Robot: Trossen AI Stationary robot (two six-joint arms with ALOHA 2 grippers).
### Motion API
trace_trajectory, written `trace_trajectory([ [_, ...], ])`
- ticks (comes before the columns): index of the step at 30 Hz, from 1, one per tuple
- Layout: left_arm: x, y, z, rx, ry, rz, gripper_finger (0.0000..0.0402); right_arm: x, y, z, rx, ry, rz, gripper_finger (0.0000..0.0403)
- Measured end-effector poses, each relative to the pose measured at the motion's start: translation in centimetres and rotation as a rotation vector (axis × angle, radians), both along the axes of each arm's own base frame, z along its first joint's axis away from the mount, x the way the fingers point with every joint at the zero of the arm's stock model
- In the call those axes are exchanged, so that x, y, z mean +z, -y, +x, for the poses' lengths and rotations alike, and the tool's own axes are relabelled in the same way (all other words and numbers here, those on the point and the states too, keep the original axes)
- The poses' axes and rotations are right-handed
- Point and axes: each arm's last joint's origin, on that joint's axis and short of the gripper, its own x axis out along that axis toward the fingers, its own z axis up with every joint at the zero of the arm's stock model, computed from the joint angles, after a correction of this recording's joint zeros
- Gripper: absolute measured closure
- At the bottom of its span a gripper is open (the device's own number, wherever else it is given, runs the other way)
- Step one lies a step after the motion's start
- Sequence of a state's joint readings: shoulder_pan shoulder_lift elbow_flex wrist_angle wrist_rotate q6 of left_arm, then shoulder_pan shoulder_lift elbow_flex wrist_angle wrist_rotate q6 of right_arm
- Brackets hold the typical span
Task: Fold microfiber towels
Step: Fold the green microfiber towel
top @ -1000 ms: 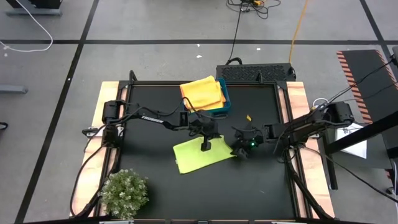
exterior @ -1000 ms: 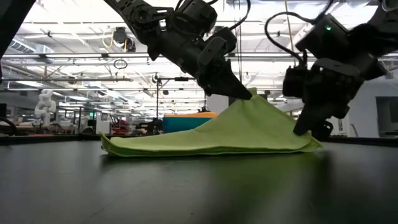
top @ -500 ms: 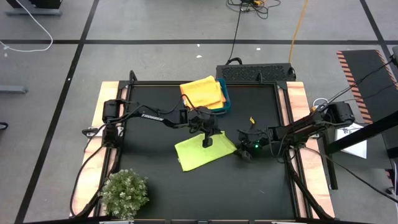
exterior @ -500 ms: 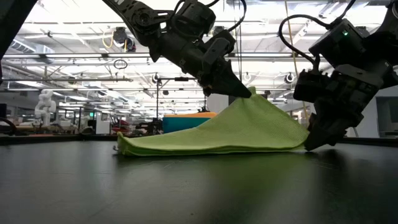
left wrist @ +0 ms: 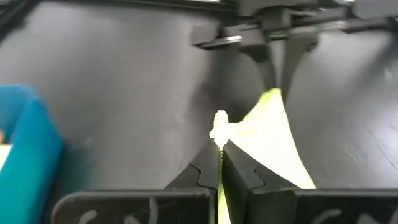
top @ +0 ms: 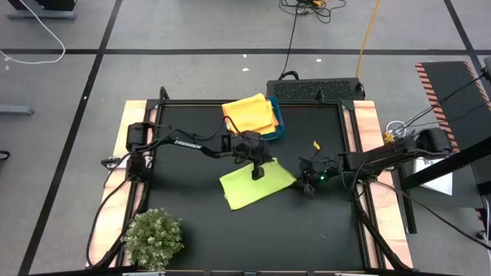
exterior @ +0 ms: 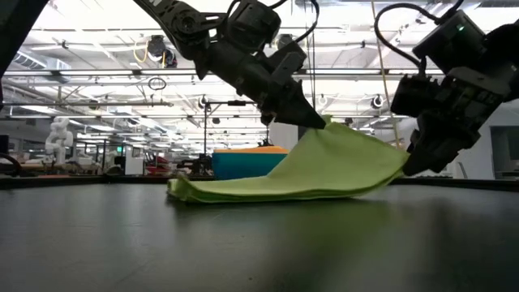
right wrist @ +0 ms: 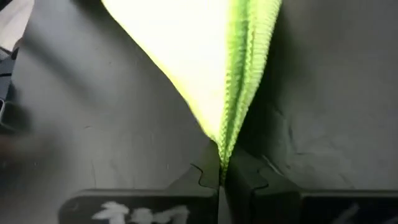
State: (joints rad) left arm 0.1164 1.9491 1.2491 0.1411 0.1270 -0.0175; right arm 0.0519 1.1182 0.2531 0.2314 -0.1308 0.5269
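A lime green microfiber towel (top: 257,186) lies mid-table, with two points raised between my grippers. My left gripper (top: 257,170) is shut on the towel's highest point (exterior: 324,123). My right gripper (top: 307,184) is shut on the towel's right corner (exterior: 403,162). The towel's left end (exterior: 188,191) rests on the table. More towels, yellow on top (top: 250,113), lie piled on the blue bin (top: 276,126) at the far edge. An orange one (exterior: 272,149) peeks over the bin. My left gripper pinches a bunched bit of the towel's edge (left wrist: 219,129) between its two fingers, slanting down from the table's left. That bit is lifted clear, and the cloth slopes down from it to the table. My right gripper pinches the towel's right corner (right wrist: 225,142) between its two fingers, slanting down from the table's right; more than one layer shows there. The corner is held clear of the table, and the cloth runs fairly taut up to the other gripper's hold.
A small bushy green plant (top: 153,238) stands at the table's near left corner. The blue bin (exterior: 243,165) sits behind the towel at the far edge. Bare black tabletop (top: 307,230) stretches along the near side and to the left.
My right gripper has shut on the towel's right corner and drawn back toward the table's right edge, rising slightly. The corner has come up off the table and the cloth has drawn tauter. The towel's left end has slid along the table toward the right.
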Motion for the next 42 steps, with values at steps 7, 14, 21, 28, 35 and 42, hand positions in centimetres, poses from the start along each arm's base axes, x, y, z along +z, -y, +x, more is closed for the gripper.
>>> trace_trajectory([
  [7,0.7,-0.8,0.3,0.141,0.078,-0.107,0.0397,1.4,0.8,-1.4,-0.065,0.018,-0.023,0.0402],
  [14,1.3,-1.1,0.5,0.196,0.143,-0.105,0.0398,2.5,2.1,-2.5,-0.150,0.059,-0.085,0.0402],
  [21,1.2,-1.6,0.4,0.198,0.126,-0.080,0.0399,3.1,2.4,-2.7,-0.135,0.108,-0.092,0.0388],
  [28,1.1,-1.2,0.4,0.170,0.123,-0.049,0.0398,2.6,2.4,-2.4,-0.148,0.065,-0.112,0.0292],
  [35,1.1,-0.9,0.5,0.153,0.119,-0.034,0.0398,2.3,2.4,-1.9,-0.139,0.064,-0.089,0.0192],
  [42,1.0,-0.9,0.4,0.152,0.105,-0.032,0.0396,2.8,2.3,-1.4,-0.089,0.138,-0.058,0.0160],
])
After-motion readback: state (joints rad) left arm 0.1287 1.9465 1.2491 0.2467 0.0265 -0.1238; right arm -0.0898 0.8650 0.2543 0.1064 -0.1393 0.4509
